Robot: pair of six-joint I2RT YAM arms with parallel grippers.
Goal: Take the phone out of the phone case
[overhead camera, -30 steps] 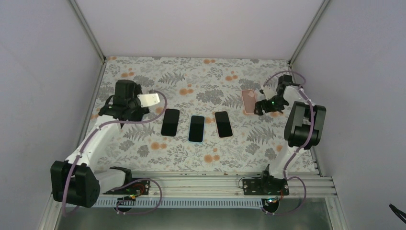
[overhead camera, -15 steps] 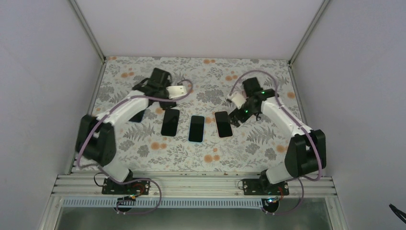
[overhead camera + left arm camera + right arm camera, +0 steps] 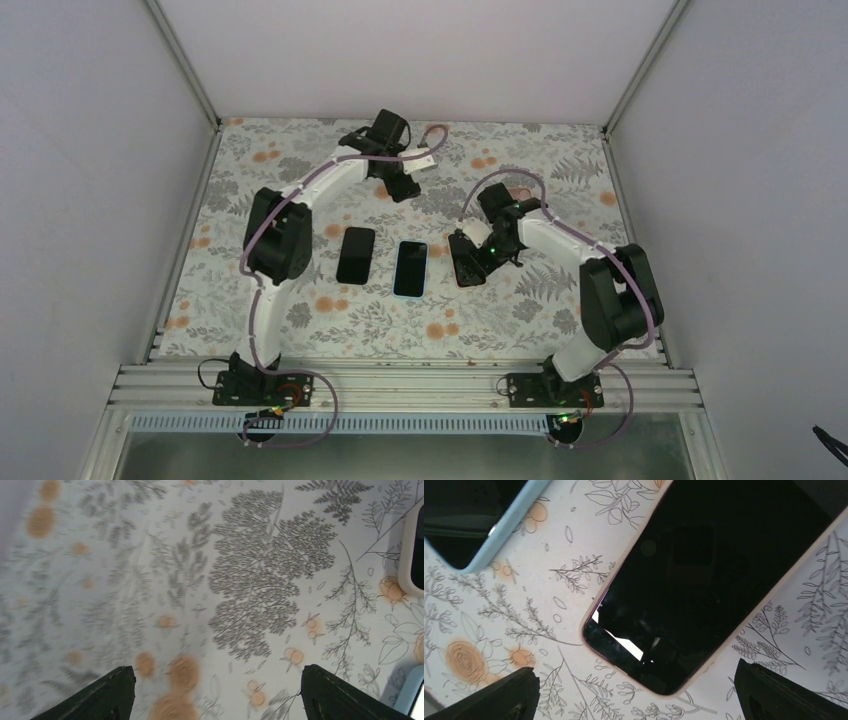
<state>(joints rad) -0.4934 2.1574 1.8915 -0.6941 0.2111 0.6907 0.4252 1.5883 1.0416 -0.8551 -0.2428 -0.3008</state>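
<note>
Flowers and leaves cover the surface (image 3: 560,160), and grey walls (image 3: 100,150) stand on three sides of it. Three phones lie flat in a row in the middle of the top view, screens up. At the left of the row is the black phone (image 3: 355,255). In the middle is the blue phone (image 3: 410,268), which has a light blue rim. At the right is the pink phone (image 3: 704,580), and it sits inside its case (image 3: 776,597).

From above, the right tool (image 3: 636,670) hangs just over the pink phone. Its two fingers are apart, one in each lower corner of the right wrist view, and they hold nothing. I cannot tell if they touch the phone.

The left tool (image 3: 217,672) has its fingers apart too. Only bare surface shows between them. The left arm (image 3: 330,180) reaches to the upper middle of the top view, well away from the row.

I think the pink phone is the one to work on, since the right tool is over it. No part of the job looks done. The phone is in its case, flat on the surface. What is left is to grab it, push the phone out, and get the two apart.
</note>
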